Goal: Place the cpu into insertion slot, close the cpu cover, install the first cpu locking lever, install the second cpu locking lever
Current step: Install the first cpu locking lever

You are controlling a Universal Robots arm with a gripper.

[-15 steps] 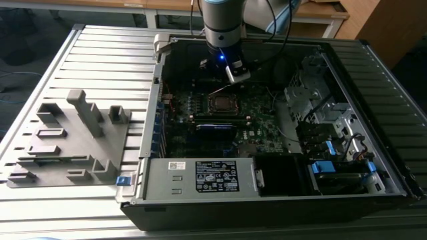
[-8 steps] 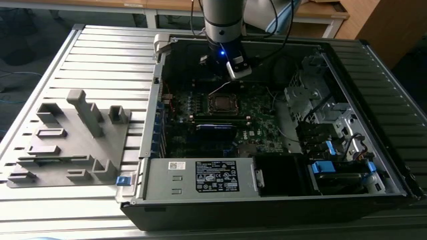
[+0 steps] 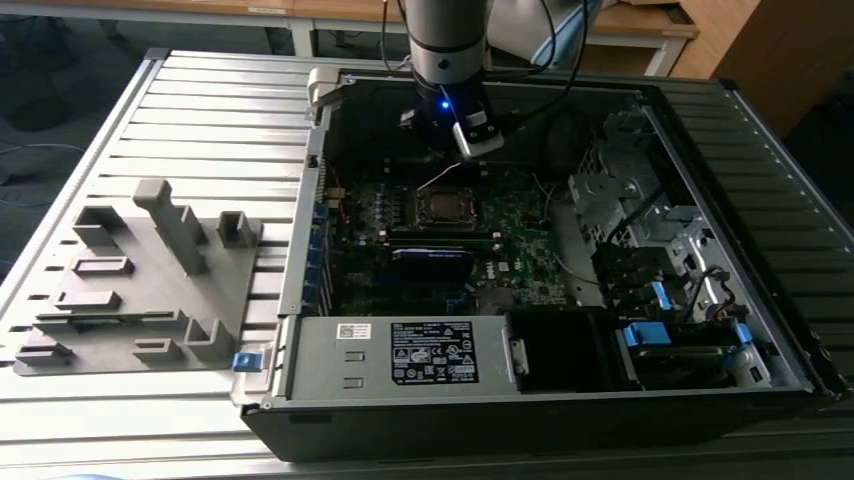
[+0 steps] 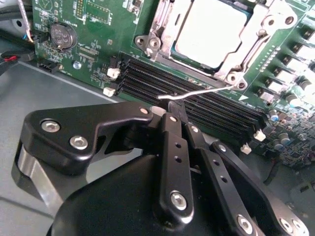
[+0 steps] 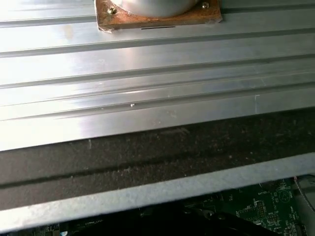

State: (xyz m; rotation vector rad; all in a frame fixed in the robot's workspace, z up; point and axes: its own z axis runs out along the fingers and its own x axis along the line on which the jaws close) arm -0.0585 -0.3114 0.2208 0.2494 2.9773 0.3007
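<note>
The cpu (image 4: 211,27) lies with its dull silver top up in the insertion slot (image 3: 442,207) on the green board. The cpu cover (image 4: 248,49), a silver frame, is folded down around it. A thin silver locking lever (image 4: 202,92) runs from the socket's corner out over the memory slots, raised off the board. My gripper (image 4: 177,104) has its black fingers (image 4: 172,128) drawn together beside that lever's free end. In the exterior view the gripper (image 3: 451,160) hangs inside the open case just behind the socket.
Long black memory slots (image 4: 147,81) lie beside the socket, and a coin battery (image 4: 62,35) sits further off. A power supply (image 3: 400,355) and drive bays (image 3: 641,230) crowd the case. A grey fixture block (image 3: 134,290) stands on the slatted table (image 5: 147,73).
</note>
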